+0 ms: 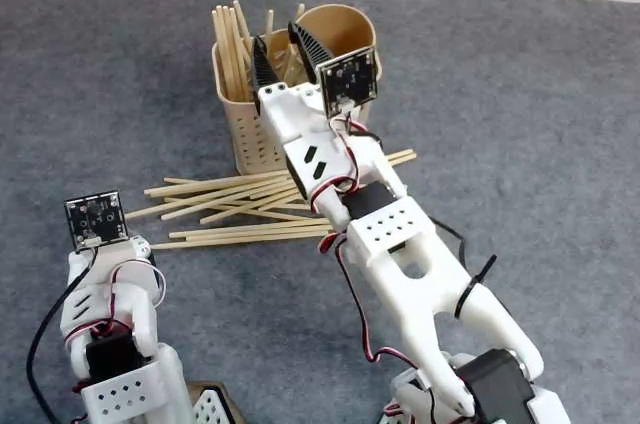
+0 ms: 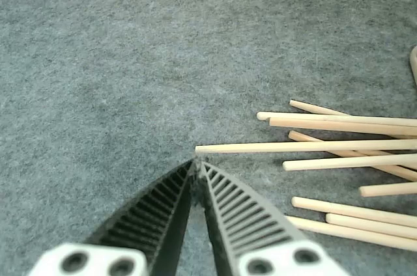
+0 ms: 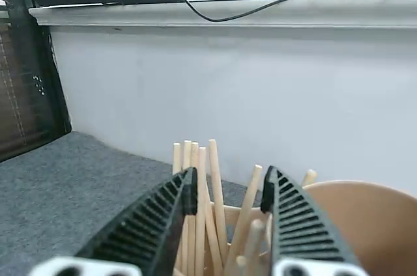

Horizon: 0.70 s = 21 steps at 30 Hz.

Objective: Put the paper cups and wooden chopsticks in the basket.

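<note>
So the left hand (image 2: 197, 166) is sitting low over the counter (image 2: 117, 55), which is covered in some grey fuzzy carpet-like stuff. Its two ribbed black fingers (image 2: 231, 207) are pressed together at the tips with nothing pinched between them. The wooden chopsticks (image 2: 339, 122) lie flat in a loose scatter off to one side of the hand, a few crossing each other. The nearest stick (image 2: 306, 147) has its end just ahead of the fingertips, super close, can't tell if it's actually touching.
</note>
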### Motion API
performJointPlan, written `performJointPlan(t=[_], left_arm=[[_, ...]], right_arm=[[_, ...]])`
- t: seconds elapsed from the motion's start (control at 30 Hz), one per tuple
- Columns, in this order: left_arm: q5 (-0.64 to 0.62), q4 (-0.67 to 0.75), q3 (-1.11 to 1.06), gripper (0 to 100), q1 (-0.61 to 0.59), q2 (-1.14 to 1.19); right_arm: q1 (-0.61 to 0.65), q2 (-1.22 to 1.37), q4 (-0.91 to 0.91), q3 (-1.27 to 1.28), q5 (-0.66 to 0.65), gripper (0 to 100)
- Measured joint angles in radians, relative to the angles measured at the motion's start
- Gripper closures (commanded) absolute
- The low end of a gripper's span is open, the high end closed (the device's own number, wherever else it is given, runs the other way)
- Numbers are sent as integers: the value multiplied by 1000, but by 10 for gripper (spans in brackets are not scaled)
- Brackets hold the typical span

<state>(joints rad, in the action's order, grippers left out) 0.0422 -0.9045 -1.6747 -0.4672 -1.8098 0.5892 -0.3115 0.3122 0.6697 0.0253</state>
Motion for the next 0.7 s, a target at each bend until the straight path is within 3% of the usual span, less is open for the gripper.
performJointPlan(t=[0.7], left_arm=[[0,0,0,992,0,0]], right_arm=[[97,-632,-717,117,0,832]])
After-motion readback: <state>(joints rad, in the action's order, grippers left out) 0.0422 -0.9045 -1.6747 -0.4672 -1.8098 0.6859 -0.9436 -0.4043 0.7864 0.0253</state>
